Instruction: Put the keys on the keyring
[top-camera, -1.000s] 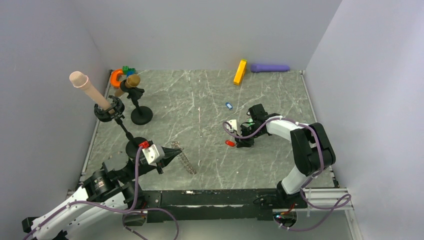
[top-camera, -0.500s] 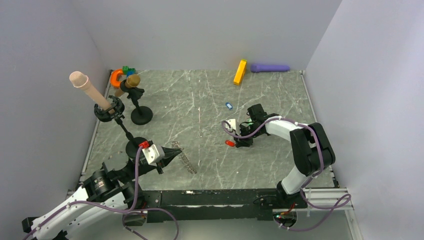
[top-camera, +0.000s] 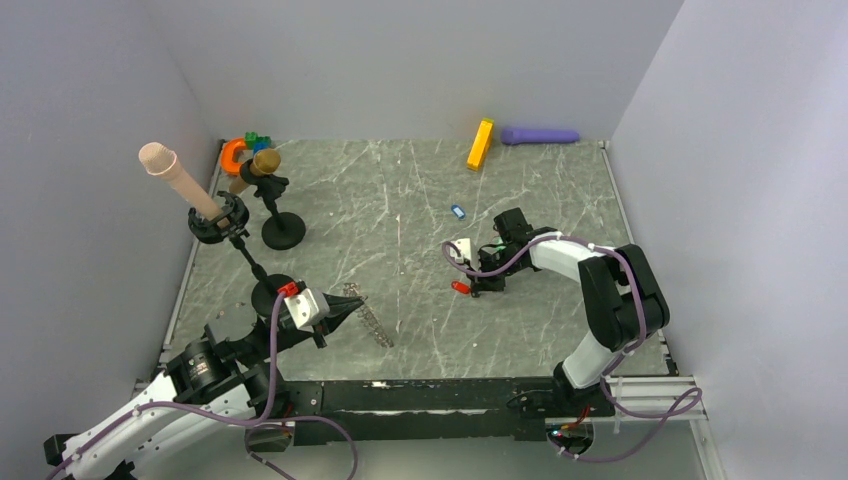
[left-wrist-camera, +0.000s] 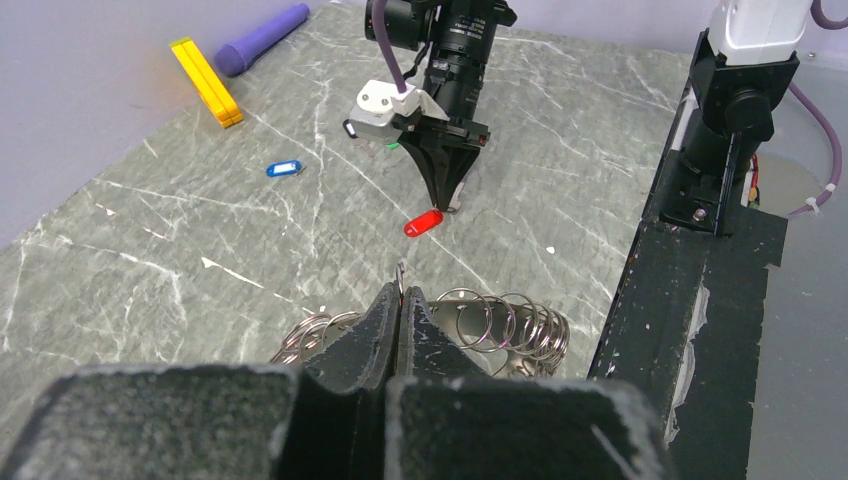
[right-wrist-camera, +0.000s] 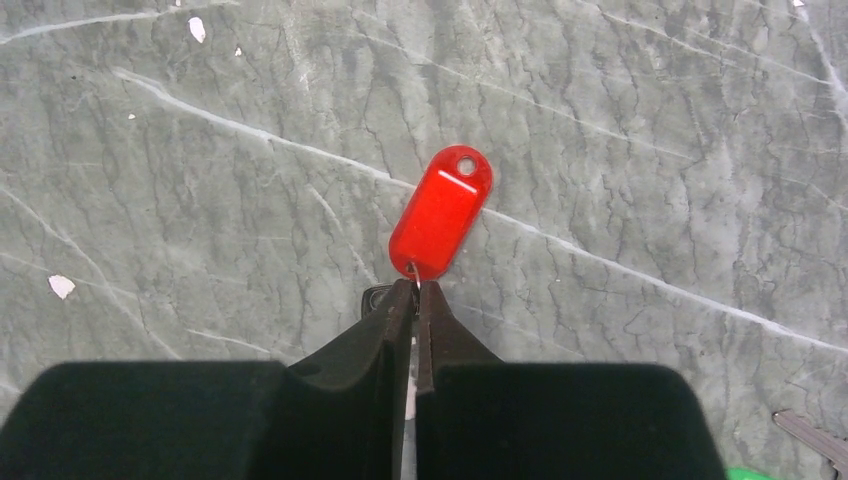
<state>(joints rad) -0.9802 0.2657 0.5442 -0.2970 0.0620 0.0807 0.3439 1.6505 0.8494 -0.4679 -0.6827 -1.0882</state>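
We're closing the R claw (right-wrist-camera: 412, 290): its jaws, wide a sec ago, are now narrowing onto the near end of the red key (right-wrist-camera: 440, 212) just ahead of the tips (thin grip). L claw (left-wrist-camera: 400, 300) is clamping the keyring (left-wrist-camera: 500, 325), bunched just beyond its tips. Pickup's starting.

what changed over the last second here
The right tool closed its jaws on the near end of the red key, which lies where it was. The left tool stays shut on the keyring, and the blue key has not moved.
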